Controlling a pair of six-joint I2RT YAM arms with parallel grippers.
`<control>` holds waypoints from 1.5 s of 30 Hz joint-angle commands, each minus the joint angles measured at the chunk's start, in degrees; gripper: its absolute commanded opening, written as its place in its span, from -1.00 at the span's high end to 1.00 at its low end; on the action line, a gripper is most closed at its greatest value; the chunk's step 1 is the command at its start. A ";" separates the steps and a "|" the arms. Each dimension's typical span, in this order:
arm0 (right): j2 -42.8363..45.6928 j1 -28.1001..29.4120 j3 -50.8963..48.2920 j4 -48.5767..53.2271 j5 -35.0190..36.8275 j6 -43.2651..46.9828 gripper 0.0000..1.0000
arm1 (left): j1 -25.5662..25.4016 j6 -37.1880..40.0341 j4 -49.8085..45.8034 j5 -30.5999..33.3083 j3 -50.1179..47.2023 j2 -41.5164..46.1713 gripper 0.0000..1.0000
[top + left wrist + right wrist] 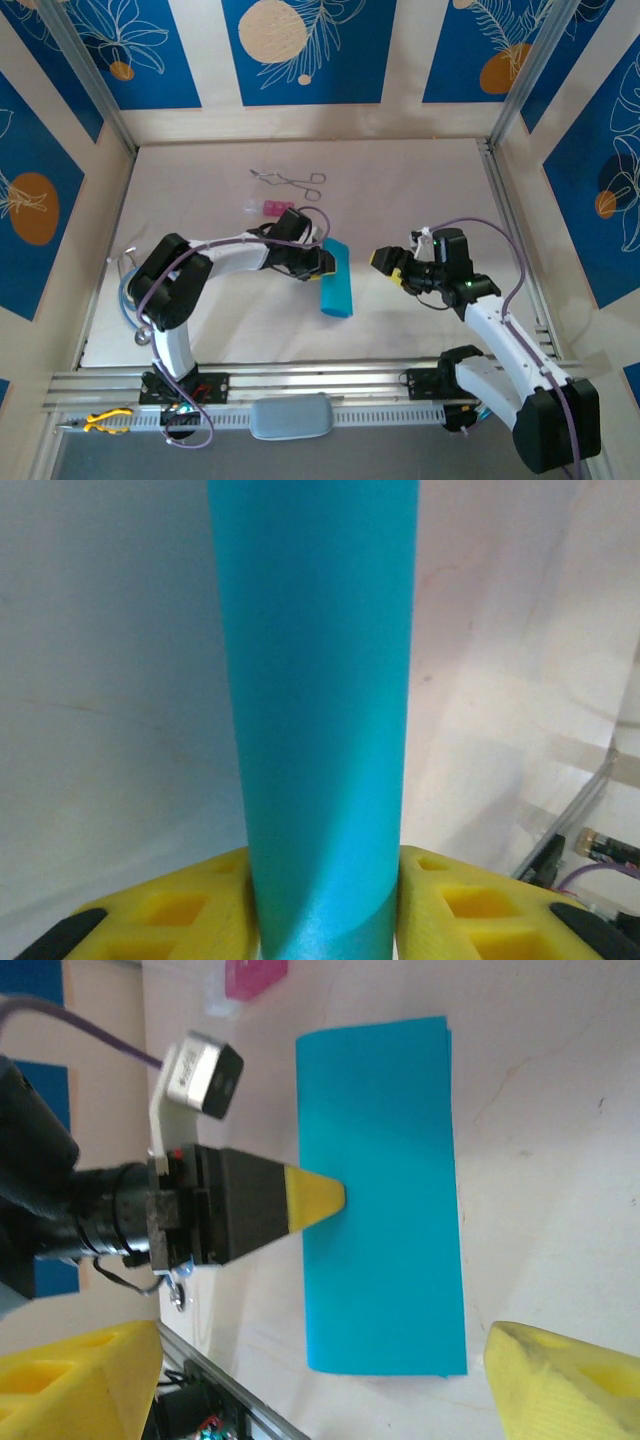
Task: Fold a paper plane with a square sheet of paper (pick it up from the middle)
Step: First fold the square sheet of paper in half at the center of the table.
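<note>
- Closest to the near edge of the white table (420,190), the folded cyan sheet of paper (385,1160) lies around the middle of the surface. Its long axis runs from near edge to far edge, with the near end angled slightly toward the right side.
- The left gripper (315,1200) reaches in from the left side and meets the sheet's left long edge about halfway along. In the left wrist view the paper passes between its two yellow fingers (170,915), which stand partly closed against it on both sides and appear to hold it.
- The right gripper (390,264) sits just off the sheet's right long edge, apart from it, jaws spread wide and empty. The paper lies to its left, broadside on, so the left arm is the nearer one.
- The sheet reads as a narrow, smooth, unmarked rectangle, doubled over. Layered edges show along one long side, and there is a soft diagonal bend by the left fingers.
- Farther back, a small pink block (273,208) sits just behind the left gripper, and metal forceps (290,181) lie beyond it toward the far edge.
</note>
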State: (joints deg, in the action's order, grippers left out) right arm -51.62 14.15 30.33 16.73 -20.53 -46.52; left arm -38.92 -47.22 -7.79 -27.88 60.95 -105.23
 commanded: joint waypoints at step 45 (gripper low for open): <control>-13.38 8.79 3.96 -0.47 6.43 -0.50 -0.60 | 1.03 14.30 -17.44 12.28 5.36 -1.59 0.06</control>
State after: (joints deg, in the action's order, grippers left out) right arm -64.75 22.55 33.36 16.47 -14.66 -46.61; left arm -38.46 -35.18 -22.57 -14.31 64.86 -105.19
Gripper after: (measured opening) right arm 0.800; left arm 0.471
